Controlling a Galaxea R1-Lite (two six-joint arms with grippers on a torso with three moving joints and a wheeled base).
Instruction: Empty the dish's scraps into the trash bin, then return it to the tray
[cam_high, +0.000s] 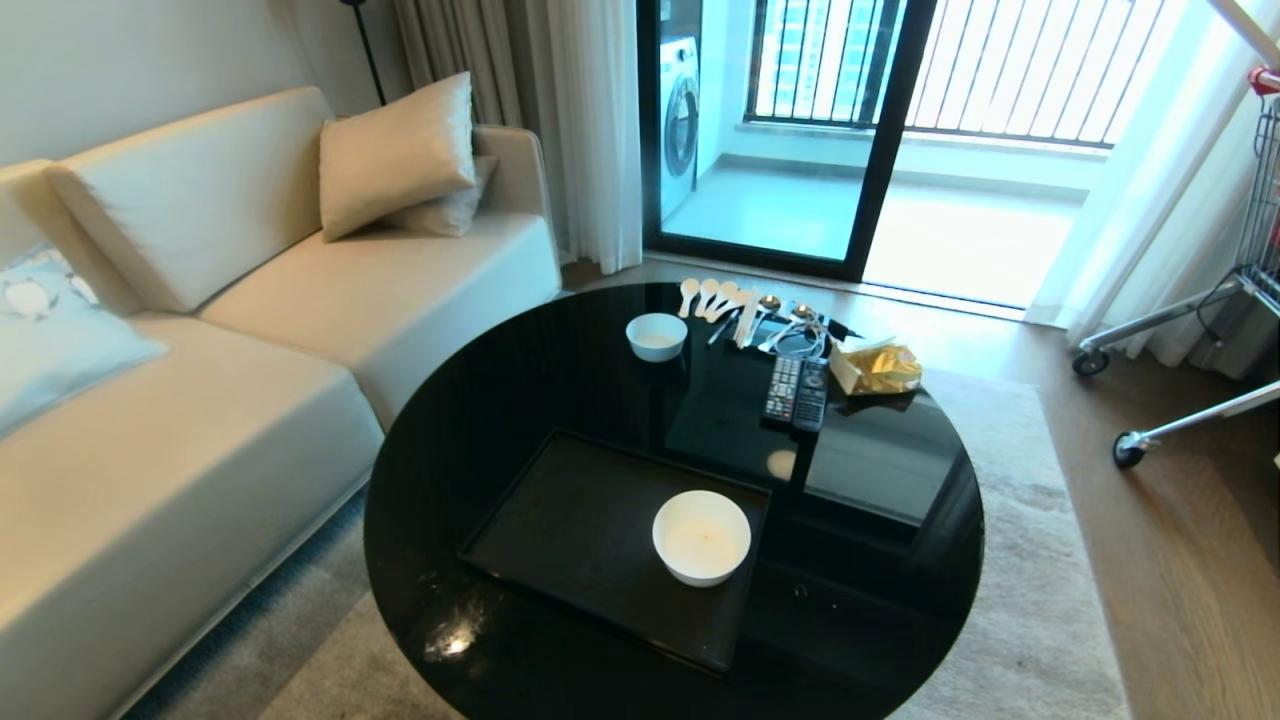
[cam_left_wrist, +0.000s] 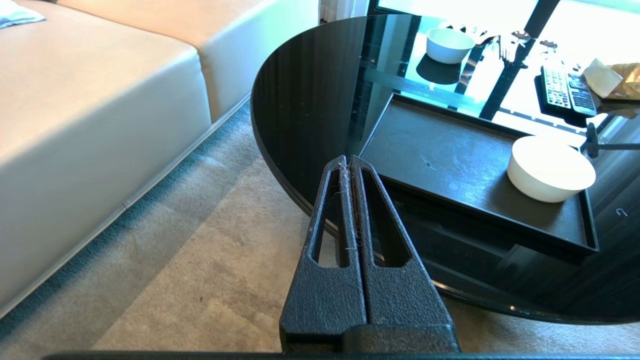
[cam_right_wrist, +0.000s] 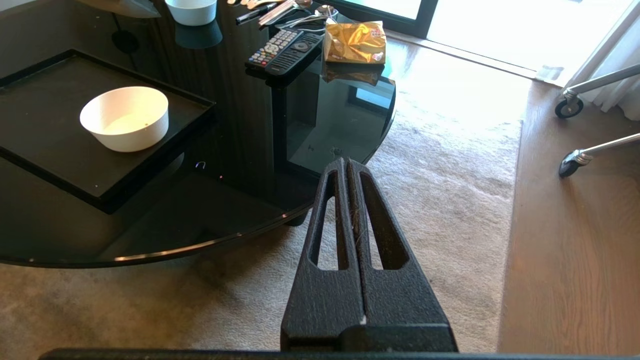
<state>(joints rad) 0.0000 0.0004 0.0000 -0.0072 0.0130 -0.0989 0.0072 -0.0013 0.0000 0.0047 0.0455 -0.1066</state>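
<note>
The dish (cam_high: 701, 537), a deep white bowl, stands upright on the black tray (cam_high: 570, 520) near its right end, on the round black table. It also shows in the left wrist view as the dish (cam_left_wrist: 550, 170) on the tray (cam_left_wrist: 440, 150), and in the right wrist view as the dish (cam_right_wrist: 125, 118) on the tray (cam_right_wrist: 40, 115). Its inside looks pale yellowish; the scraps cannot be made out. The trash bin is out of view. My left gripper (cam_left_wrist: 348, 159) hangs shut and empty off the table's near left edge. My right gripper (cam_right_wrist: 345, 161) hangs shut and empty off the near right edge.
At the table's far side lie a smaller white bowl (cam_high: 656, 336), white spoons (cam_high: 710, 297), two remotes (cam_high: 797, 392) and a golden snack bag (cam_high: 880, 368). A cream sofa (cam_high: 200, 400) runs along the left. A wheeled cart frame (cam_high: 1200, 330) stands at the right, over wood floor.
</note>
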